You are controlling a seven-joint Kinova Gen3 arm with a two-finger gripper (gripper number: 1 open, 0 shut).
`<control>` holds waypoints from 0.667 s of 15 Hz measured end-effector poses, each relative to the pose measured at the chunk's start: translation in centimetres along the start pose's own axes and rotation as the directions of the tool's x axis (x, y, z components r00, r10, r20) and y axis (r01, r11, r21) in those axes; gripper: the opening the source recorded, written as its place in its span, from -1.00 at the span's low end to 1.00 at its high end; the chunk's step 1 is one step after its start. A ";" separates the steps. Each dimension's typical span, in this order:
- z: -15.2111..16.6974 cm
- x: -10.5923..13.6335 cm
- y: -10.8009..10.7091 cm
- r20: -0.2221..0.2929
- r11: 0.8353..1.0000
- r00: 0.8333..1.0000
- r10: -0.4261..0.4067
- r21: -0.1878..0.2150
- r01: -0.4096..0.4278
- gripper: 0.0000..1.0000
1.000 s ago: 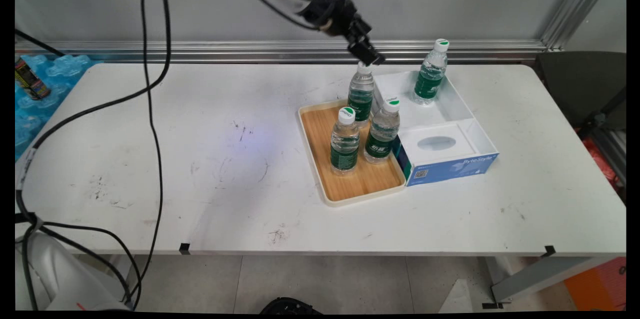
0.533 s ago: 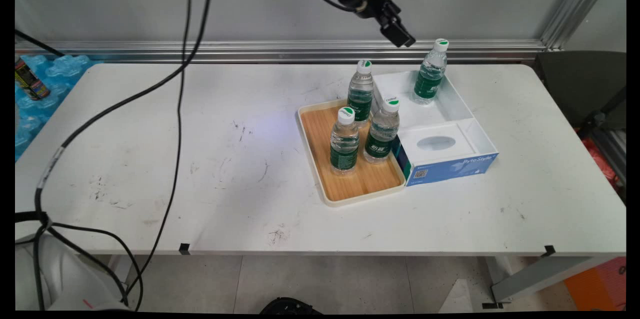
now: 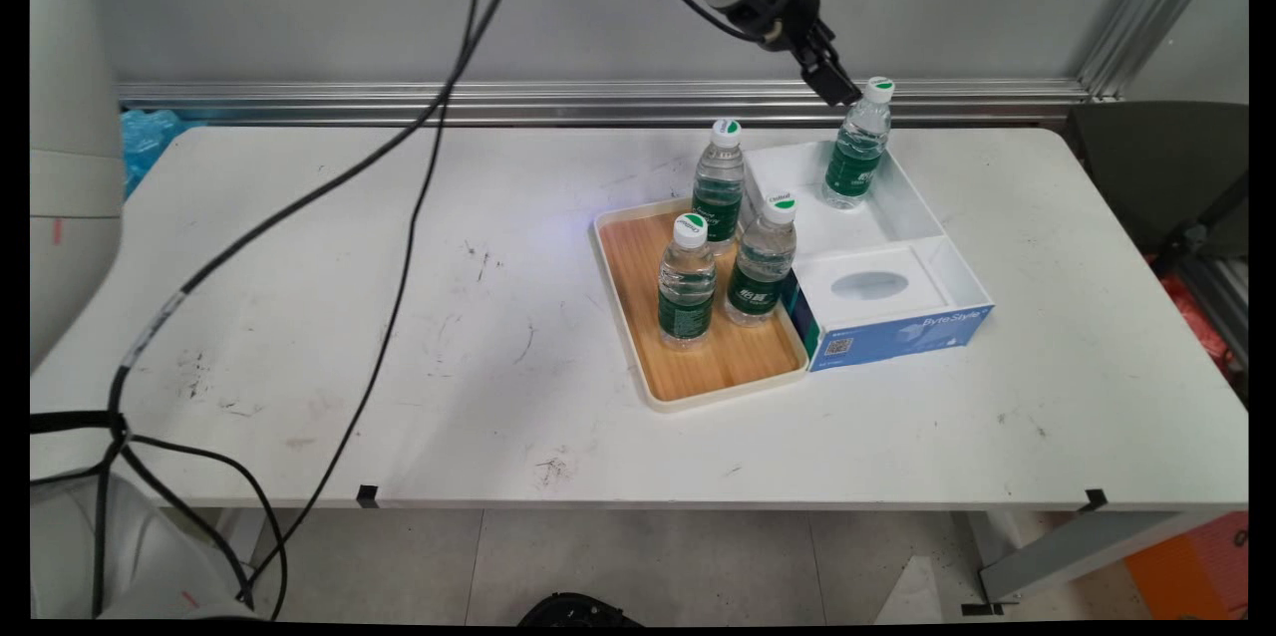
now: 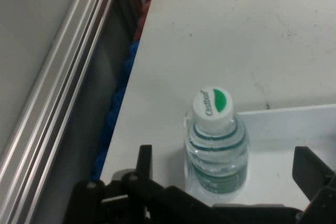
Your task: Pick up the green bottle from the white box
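The white surface (image 3: 419,247) carries a cluster of things right of its middle, and every one of them stands upright. Largest is a white box (image 3: 922,217) with a blue front; its near part holds a tissue pack (image 3: 869,285) with an oval slot, and its far part is an open compartment. Touching the box on its 9 o'clock side is a wooden tray (image 3: 638,297) with a pale rim, and three water bottles stand on it: one at the far corner (image 3: 720,179), one at the near left (image 3: 687,282), one at the near right (image 3: 763,262) against the box.

A fourth bottle (image 3: 857,146) stands alone in the box's far compartment, long axis vertical, white cap with a green mark on top. The hand (image 3: 835,84) hangs in the air just beside that cap, at about 10 o'clock from it in the main view, tilted down toward it. In the hand view the bottle (image 4: 215,145) rises in the gap between the two fingers (image 4: 144,161), touching neither of them; the cap sits slightly left of the gap's middle.

The hand is wide open and has hold of nothing. The bottles on the tray lie well apart from it, off toward 7 o'clock.
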 end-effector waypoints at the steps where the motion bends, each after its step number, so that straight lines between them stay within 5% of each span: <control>1: 0.8 0.1 -0.2 0.001 1.000 1.000 0.000 -0.002 0.000 1.00; 10: 6.4 0.9 -0.9 0.013 1.000 1.000 -0.011 -0.020 0.011 1.00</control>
